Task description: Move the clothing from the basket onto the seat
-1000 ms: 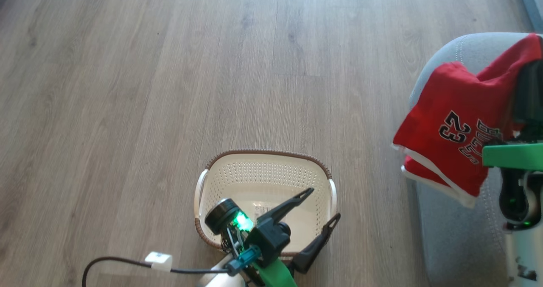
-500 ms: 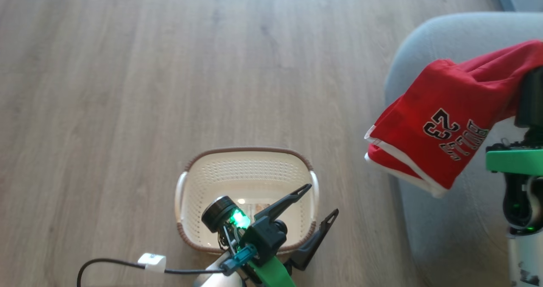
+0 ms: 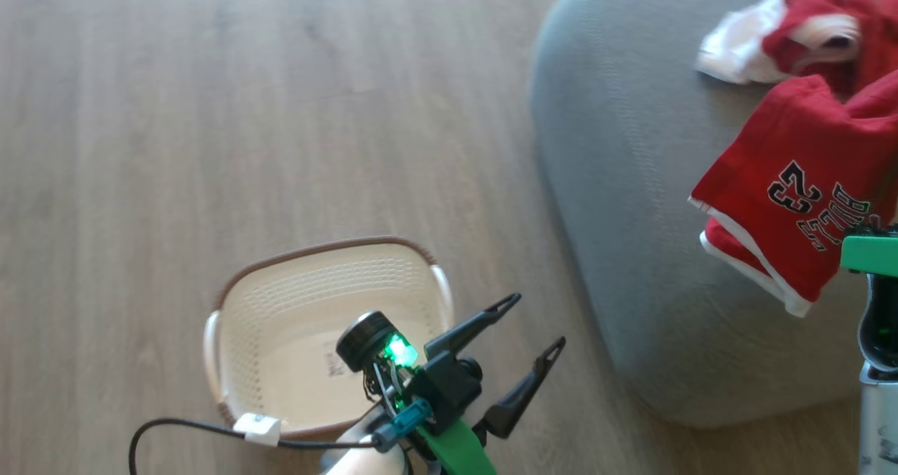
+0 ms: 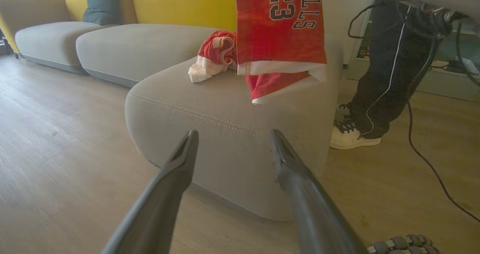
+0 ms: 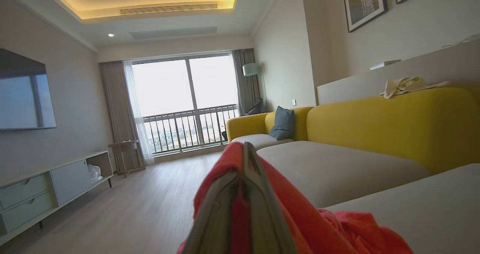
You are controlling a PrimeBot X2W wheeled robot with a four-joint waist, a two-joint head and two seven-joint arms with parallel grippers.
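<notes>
The red jersey [image 3: 793, 201] hangs from our right gripper [image 5: 244, 160], whose fingers are pinched tight on its fabric. Its white hem dangles just above the top of the seat [image 3: 631, 180]. A second red and white bundle [image 3: 779, 33] already lies on the seat just beside the jersey, further in from the rounded corner. The basket [image 3: 316, 247] sits on the floor [image 3: 280, 75], apart from the seat, and we see no cloth left in it. Our left gripper [image 3: 537, 319] hovers above the floor between basket and seat, fingers spread wide with nothing between them. We judge the release to be the weak point. If we let go while the jersey hangs near the seat's edge, its weight could drag it off onto the floor. The soft fabric could also cling to a finger as we open. Beside the seat's end stands a person's shoe [image 4: 354, 137], with a cable [image 4: 431, 164] trailing across the floor there, so we see little spare room on that side.
</notes>
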